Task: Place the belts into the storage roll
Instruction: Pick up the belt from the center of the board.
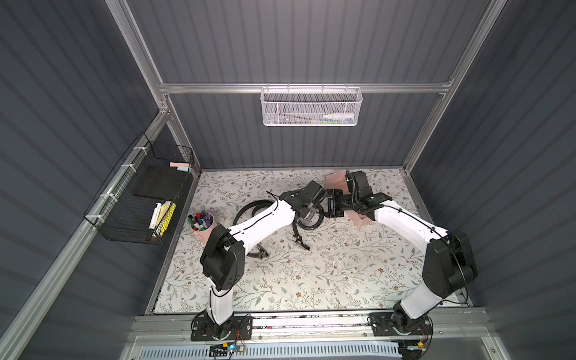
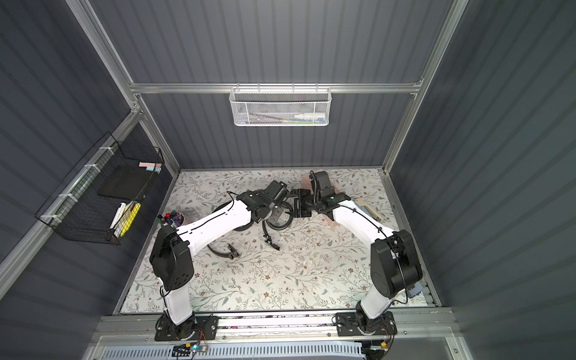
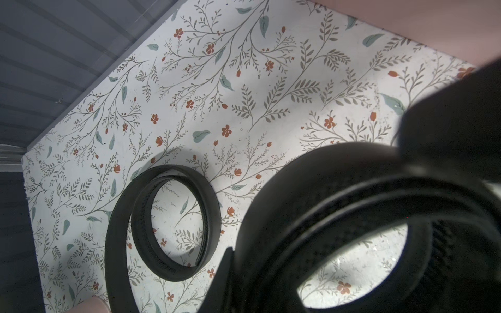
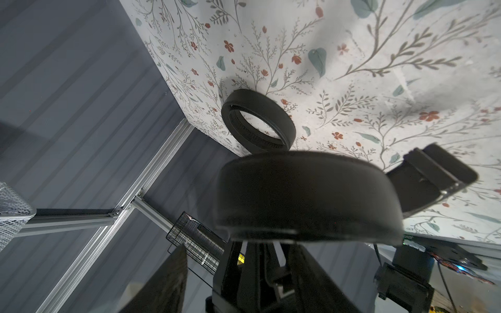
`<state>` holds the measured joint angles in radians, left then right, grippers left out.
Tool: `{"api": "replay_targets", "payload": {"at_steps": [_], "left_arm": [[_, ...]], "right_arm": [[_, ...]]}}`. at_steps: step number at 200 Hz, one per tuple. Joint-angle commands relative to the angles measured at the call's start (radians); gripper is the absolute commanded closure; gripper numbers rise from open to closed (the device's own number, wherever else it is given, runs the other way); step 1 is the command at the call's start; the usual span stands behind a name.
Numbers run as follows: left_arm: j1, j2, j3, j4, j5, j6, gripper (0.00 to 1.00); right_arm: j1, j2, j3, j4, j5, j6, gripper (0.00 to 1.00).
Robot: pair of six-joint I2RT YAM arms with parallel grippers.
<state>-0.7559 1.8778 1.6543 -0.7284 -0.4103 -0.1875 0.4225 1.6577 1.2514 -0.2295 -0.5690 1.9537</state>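
The coiled belt (image 1: 311, 226), over the middle of the surface (image 1: 343, 265), is pinched by the left claw (image 1: 307, 216), while the right claw (image 1: 325, 208), apparently spread, faces it just beside, between it and the storage roll (image 1: 335, 180) behind the right arm.

The belts (image 3: 213, 216) are black, the storage roll (image 1: 335, 180) pale pink, the tabletop (image 1: 343, 274) white with green sprigs, red flowers.
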Motion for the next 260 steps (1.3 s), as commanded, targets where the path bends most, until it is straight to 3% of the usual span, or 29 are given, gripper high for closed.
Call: {"api": "replay_targets", "payload": {"at_steps": [1, 176, 210, 260], "left_arm": [[-0.007, -0.062, -0.007, 0.046, 0.015, -0.026, 0.98], [-0.081, -0.101, -0.027, 0.064, -0.015, -0.002, 0.98], [-0.091, -0.112, -0.033, 0.069, -0.017, 0.003, 0.98], [-0.105, -0.123, -0.036, 0.07, -0.023, 0.013, 0.98]], "right_arm": [[0.001, 0.032, 0.023, 0.013, 0.019, 0.106, 0.37], [0.002, 0.088, 0.14, -0.109, 0.139, 0.006, 0.46], [0.002, 0.099, 0.166, -0.136, 0.155, -0.02, 0.54], [0.004, 0.101, 0.163, -0.141, 0.186, -0.045, 0.81]]}}
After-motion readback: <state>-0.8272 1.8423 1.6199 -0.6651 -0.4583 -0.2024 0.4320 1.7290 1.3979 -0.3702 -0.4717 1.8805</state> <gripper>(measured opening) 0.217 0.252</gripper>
